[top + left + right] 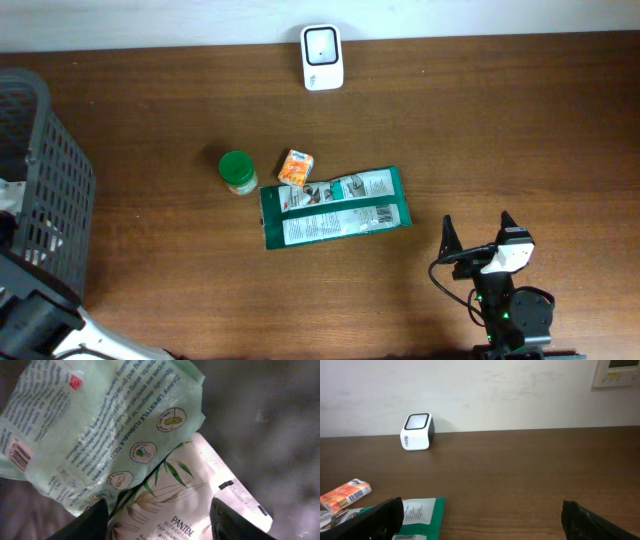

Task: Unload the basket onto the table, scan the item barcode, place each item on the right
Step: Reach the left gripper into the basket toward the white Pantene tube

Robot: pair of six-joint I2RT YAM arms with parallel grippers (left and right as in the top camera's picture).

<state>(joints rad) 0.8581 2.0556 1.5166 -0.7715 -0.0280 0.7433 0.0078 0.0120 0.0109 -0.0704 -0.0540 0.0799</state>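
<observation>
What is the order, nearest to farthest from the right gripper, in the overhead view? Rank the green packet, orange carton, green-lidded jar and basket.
From the right gripper:
1. green packet, mid-table, to the gripper's left.
2. orange carton, at the packet's far left corner.
3. green-lidded jar, left of the carton.
4. basket, at the table's far left edge.

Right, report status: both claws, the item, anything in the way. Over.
Left claw open, straddling white Pantene sachet. Right claw open, empty, well above brown wooden table. Pale green wipes packet overlaps sachet's top end.
</observation>
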